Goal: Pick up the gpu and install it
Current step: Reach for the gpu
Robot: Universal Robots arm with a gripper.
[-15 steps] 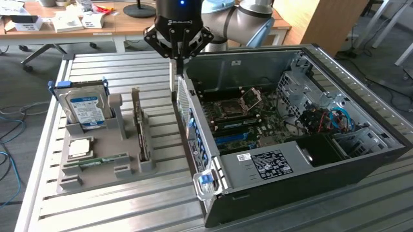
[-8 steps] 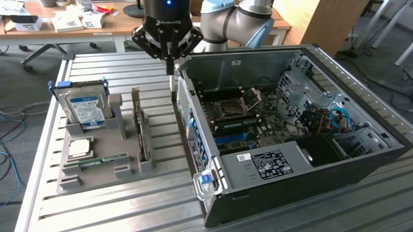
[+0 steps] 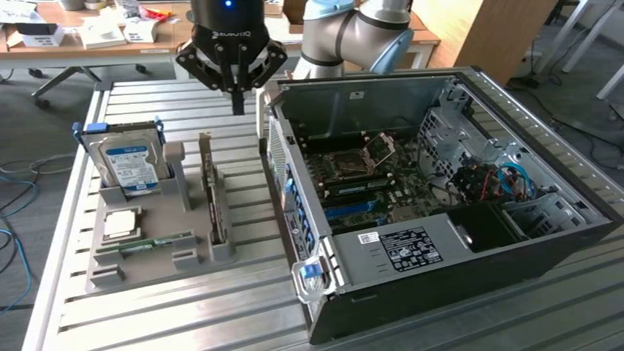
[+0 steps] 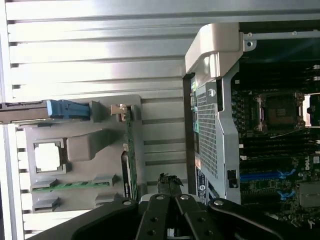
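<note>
The gpu (image 3: 207,183) is a thin dark card standing on edge in a slot of the grey holder (image 3: 146,267), to the right of the hard drive in the exterior view. In the wrist view the gpu (image 4: 129,150) shows edge-on as a green-brown strip. My gripper (image 3: 237,108) hangs above the slatted table, beyond the card's far end and close to the case's corner. Its fingers are shut together with nothing between them. In the wrist view the gripper (image 4: 170,184) sits between the holder and the case.
The open computer case (image 3: 546,241) lies on the exterior view's right, its motherboard (image 3: 375,183) with blue slots (image 4: 265,175) exposed. The holder also carries a silver hard drive (image 3: 131,164), a processor chip (image 3: 121,222) and a green memory stick (image 3: 156,242). A desk with clutter stands behind.
</note>
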